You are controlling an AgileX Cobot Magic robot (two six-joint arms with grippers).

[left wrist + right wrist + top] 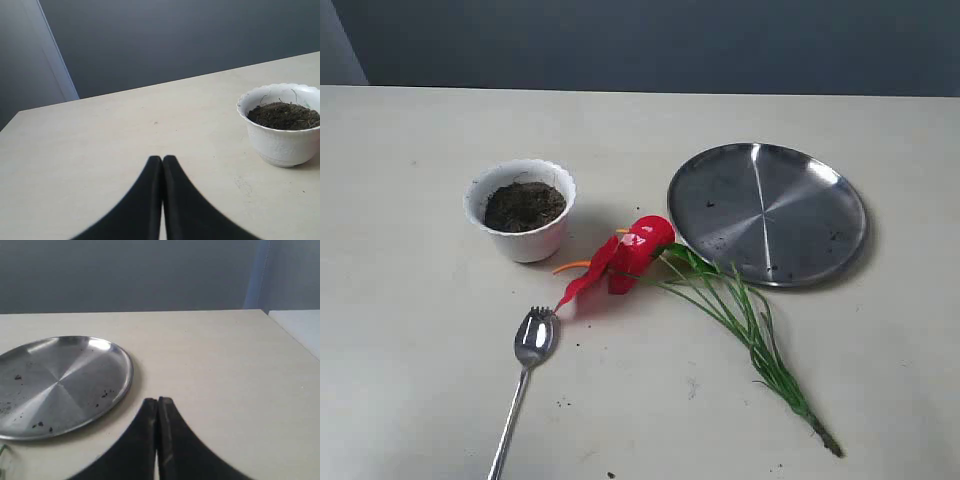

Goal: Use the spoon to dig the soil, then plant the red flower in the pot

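Spoon [527, 363] lying lower left of the exterior frame, handle running down toward the bottom edge, bowl pointing up at the pot [521, 210]. Likely nearer the left hand [162, 159], its tips pressed together and holding nothing; right hand [157, 401] likewise, beside the steel plate [120, 385].

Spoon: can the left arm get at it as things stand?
Probably yes. The spoon lies alone on the table's left side, handle clear of the pot and red flower. Left gripper is shut and empty.

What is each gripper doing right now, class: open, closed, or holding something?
Left gripper: closed, holding nothing, above bare table near the pot.
Right gripper: closed, holding nothing, beside the steel plate.
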